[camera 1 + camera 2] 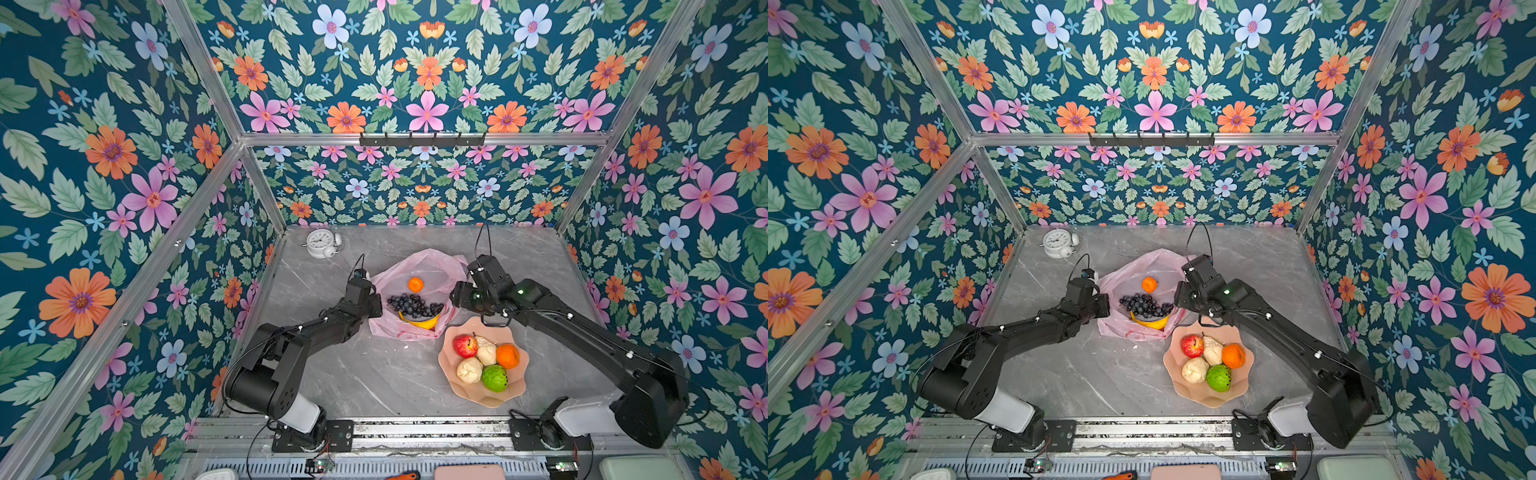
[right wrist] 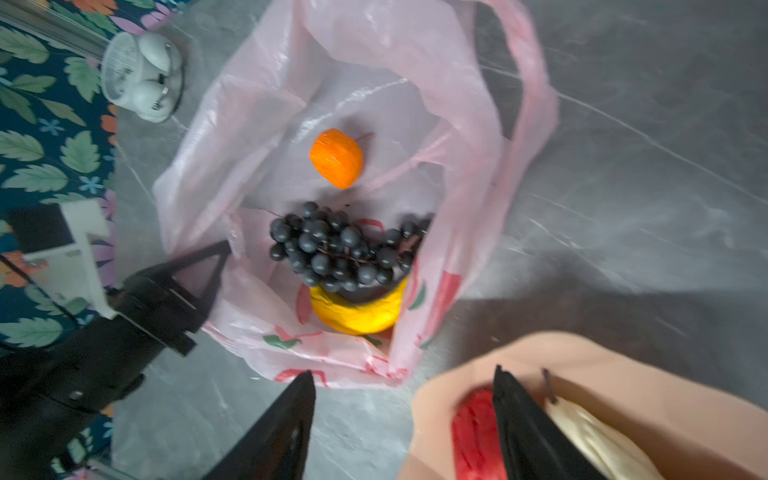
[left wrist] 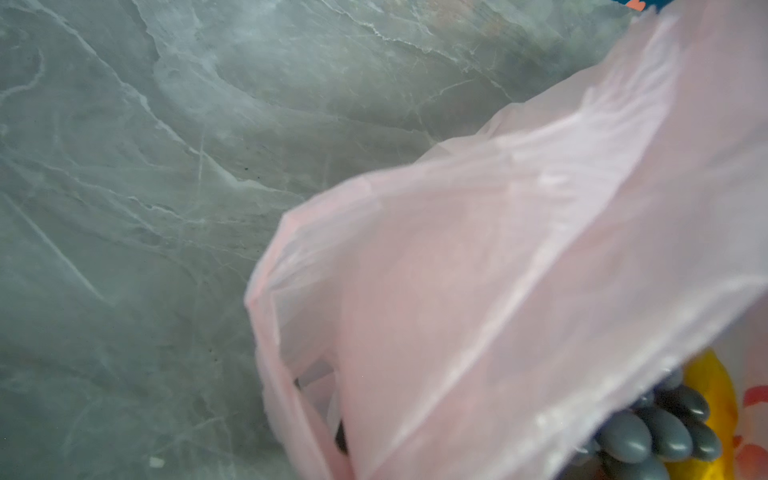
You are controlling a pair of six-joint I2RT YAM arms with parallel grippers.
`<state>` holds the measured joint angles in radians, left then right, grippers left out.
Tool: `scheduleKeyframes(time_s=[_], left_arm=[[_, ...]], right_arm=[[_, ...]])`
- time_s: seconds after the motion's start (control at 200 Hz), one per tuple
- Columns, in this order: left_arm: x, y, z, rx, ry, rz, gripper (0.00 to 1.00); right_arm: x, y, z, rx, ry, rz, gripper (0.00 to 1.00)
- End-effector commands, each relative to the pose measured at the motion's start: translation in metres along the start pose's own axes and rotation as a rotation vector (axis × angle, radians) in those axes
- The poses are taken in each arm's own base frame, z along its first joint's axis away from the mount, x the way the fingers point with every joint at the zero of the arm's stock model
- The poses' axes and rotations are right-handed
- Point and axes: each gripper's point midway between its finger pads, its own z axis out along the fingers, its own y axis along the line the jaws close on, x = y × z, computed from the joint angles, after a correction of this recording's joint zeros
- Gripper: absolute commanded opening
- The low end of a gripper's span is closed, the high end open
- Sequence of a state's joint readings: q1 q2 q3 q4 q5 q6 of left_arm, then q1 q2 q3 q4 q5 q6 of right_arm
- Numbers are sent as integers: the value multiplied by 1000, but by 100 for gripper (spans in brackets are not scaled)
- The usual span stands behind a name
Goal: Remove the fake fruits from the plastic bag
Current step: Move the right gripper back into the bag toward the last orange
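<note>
Right wrist view: left tool (image 2: 220, 254) clamps the plastic bag (image 2: 374, 62) rim; right tool (image 2: 403, 370) gapes empty beside the bag; alarm clock (image 2: 141, 79) dial unreadably blurred.

Staged robot test cell
We see floral-papered walls (image 1: 104, 166) on an aluminium frame (image 1: 291, 139), arms (image 1: 316, 328) bolted by a marble tabletop (image 1: 374, 374).

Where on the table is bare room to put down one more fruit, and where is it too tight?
Free: the table between the left arm and the bowl; also behind the bag, right of the clock. Crowded: the gap between bag and bowl, under the right arm.
</note>
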<state>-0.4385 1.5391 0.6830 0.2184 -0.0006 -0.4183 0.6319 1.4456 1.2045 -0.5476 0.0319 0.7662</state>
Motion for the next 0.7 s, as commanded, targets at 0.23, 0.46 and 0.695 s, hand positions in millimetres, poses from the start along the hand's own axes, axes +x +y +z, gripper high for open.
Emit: scheduleKeyframes(time_s=[0.23, 0.46, 0.695], left_arm=[[-4, -2, -3, -22, -12, 31, 2], [-4, -5, -2, -11, -10, 30, 2], [-3, -8, -2, -2, -7, 32, 2]], right_arm=[[-26, 53, 79, -79, 63, 93, 68], [-32, 50, 128, -44, 110, 199, 70], [-41, 36, 160, -41, 119, 349, 71]])
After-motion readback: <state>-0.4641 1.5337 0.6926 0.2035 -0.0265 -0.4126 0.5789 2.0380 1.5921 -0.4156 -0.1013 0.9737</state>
